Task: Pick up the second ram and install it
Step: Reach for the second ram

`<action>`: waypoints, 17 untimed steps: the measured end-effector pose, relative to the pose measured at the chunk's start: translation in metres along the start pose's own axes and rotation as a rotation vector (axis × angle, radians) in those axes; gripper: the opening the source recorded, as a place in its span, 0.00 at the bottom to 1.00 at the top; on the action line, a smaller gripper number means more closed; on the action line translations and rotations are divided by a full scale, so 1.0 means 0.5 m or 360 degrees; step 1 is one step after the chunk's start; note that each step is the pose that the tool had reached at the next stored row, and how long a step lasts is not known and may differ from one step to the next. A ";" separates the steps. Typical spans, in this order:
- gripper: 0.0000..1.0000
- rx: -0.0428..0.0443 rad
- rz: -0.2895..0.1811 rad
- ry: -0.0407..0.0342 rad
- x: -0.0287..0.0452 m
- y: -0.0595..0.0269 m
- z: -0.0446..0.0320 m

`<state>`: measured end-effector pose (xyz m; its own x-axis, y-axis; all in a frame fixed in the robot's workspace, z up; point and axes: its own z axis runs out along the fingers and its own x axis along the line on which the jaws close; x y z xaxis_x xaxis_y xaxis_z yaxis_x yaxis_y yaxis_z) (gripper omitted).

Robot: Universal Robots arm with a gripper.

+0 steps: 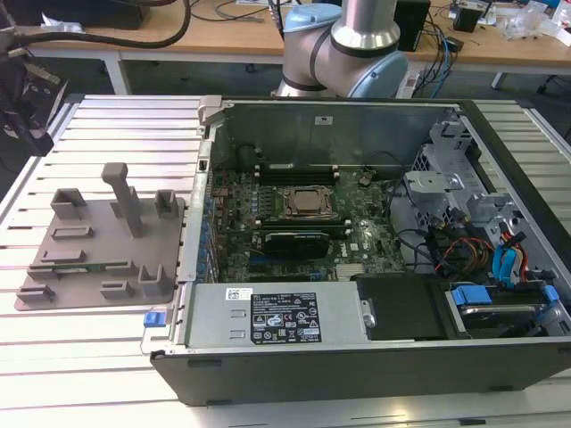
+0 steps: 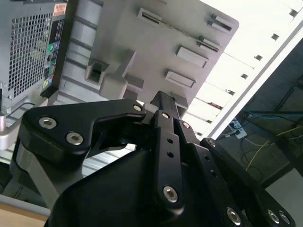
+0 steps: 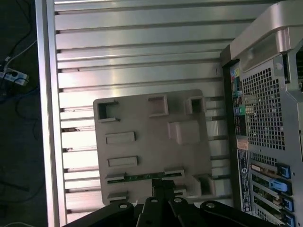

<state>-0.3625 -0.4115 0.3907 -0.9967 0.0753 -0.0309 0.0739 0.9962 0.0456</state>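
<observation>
Claw (image 3: 163, 187) and fixture, first wrist view: I am hovering over the moulded grey tray (image 3: 147, 153) on the ribbed aluminium tabletop (image 3: 142, 47), with my fingers drawn narrow and gripping nothing. The second ram (image 3: 142, 177), a thin flat green stick, is lying lengthwise in a shallow tray pocket, near the fingertips but apart from them. Risk, as I am judging it: narrow fingers are leaving no gap to straddle so thin a board, and a descent off its long axis could strike the tray's raised blocks or scrape the chips. Beside the tray, the open steel computer case (image 1: 312, 116) is exposing its motherboard (image 1: 232, 205).
</observation>
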 end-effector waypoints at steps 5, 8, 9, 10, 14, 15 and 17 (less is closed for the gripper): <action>0.10 0.0000 0.0000 0.0000 -0.003 -0.044 0.000; 0.10 0.0000 0.0000 0.0000 -0.005 -0.068 0.001; 0.10 0.0000 0.0000 0.0000 -0.005 -0.074 0.001; 0.10 0.0000 0.0000 0.0000 -0.006 -0.078 0.001; 0.10 0.0001 0.0000 0.0000 -0.006 -0.082 0.002; 0.10 0.0001 0.0000 0.0000 -0.006 -0.083 0.002; 0.10 0.0001 0.0000 0.0000 -0.006 -0.083 0.002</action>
<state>-0.3626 -0.4529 0.3879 -0.9967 0.0753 -0.0310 0.0739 0.9962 0.0453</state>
